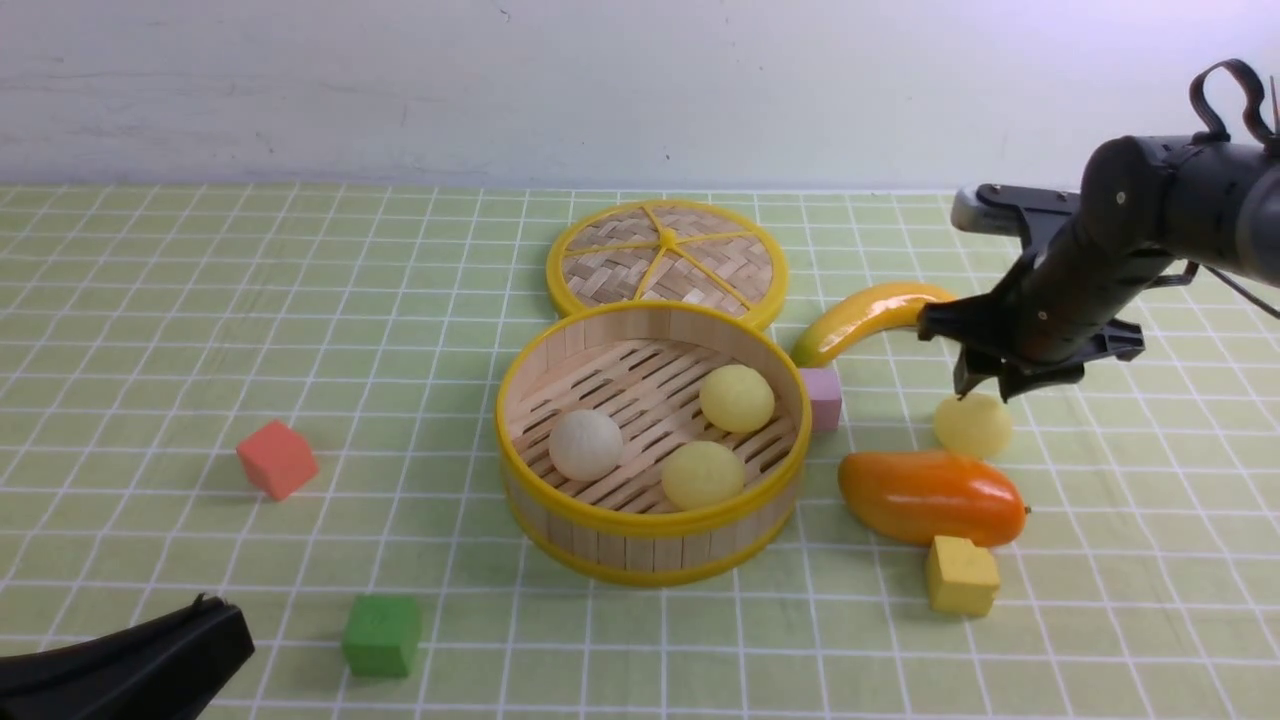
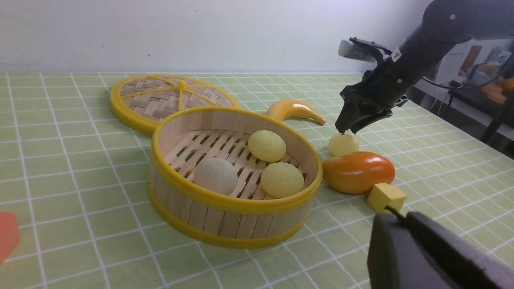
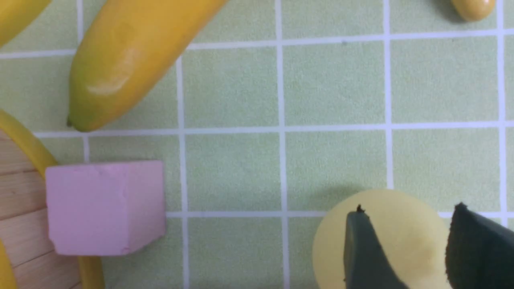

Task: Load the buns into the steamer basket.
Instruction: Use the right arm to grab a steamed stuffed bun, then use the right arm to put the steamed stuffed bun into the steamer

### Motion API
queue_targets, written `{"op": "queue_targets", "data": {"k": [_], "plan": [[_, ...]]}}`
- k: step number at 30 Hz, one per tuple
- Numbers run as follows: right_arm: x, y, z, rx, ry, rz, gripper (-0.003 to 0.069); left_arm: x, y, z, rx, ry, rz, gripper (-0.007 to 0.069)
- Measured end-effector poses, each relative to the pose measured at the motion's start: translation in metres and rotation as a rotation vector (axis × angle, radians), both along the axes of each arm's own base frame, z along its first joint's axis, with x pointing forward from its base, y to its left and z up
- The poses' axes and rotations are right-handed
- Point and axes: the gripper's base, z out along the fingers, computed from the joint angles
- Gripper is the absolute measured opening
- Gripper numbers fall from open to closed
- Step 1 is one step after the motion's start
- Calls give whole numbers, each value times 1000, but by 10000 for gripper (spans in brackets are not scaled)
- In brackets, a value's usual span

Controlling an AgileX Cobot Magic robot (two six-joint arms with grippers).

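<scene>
Three of the four buns already sit on the slatted floor of the steamer basket [image 1: 650, 548]: the off-white bun [image 1: 586, 444], the far yellow bun [image 1: 736, 398] and the near yellow bun [image 1: 703, 475]. They lie spread apart, so there is bare floor for one more. The woven lid [image 1: 667, 262] lies flat behind the basket against its far rim, which leaves the mouth free to drop things in from above.

The last bun [image 1: 972, 425] rests on the desk [image 1: 150, 330], well to the robot's right of the basket. It is tucked just behind the mango [image 1: 930, 497], so close that I cannot tell whether they touch. The banana [image 1: 870, 315] lies beyond it and the pink cube [image 1: 822, 397] sits against the basket wall.

That crowding seems to be why the right claw [image 1: 985, 392] points straight down over the bun rather than coming in from the side. Its two fingers stand partly apart, the tips right at the bun's crown. The bun is sitting on the desk, and I judge it is already gripped at its crown. The fingers look to have closed on the bun's top without nudging the mango.

The left claw [image 1: 210, 620] is held raised at the near edge of the desk, drawn together and empty, out of the way.
</scene>
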Motion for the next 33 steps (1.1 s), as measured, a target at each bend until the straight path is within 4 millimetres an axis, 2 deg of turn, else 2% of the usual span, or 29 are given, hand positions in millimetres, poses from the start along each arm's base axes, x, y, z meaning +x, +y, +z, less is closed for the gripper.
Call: {"op": "queue_targets", "data": {"k": [7, 11, 17, 18, 19, 20, 23, 26, 29, 30, 31, 32, 33], "plan": [[1, 0, -11, 2, 31, -1, 296, 0, 0, 0, 0, 0, 0, 27], [2, 1, -15, 1, 40, -1, 263, 0, 0, 0, 0, 0, 0, 29], [1, 1, -15, -6, 46, 13, 107, 0, 0, 0, 0, 0, 0, 31], [1, 1, -15, -7, 46, 15, 100, 0, 0, 0, 0, 0, 0, 31], [0, 0, -14, -15, 54, 31, 41, 0, 0, 0, 0, 0, 0, 31], [-1, 0, -13, -18, 58, 39, 14, 0, 0, 0, 0, 0, 0, 31], [-4, 0, -6, -24, 59, 54, -1, 0, 0, 0, 0, 0, 0, 33], [-13, 3, 19, -24, 37, 85, -1, 0, 0, 0, 0, 0, 0, 36], [-24, 20, 53, 9, -40, 142, -1, 0, 0, 0, 0, 0, 0, 38], [-26, 23, 57, 16, -54, 154, -1, 0, 0, 0, 0, 0, 0, 38], [-32, 41, 75, 54, -105, 208, -1, 0, 0, 0, 0, 0, 0, 39], [-36, 54, 84, 82, -132, 243, -1, 0, 0, 0, 0, 0, 0, 39], [-37, 56, 85, 80, -136, 251, 0, 0, 0, 0, 0, 0, 0, 39]]}}
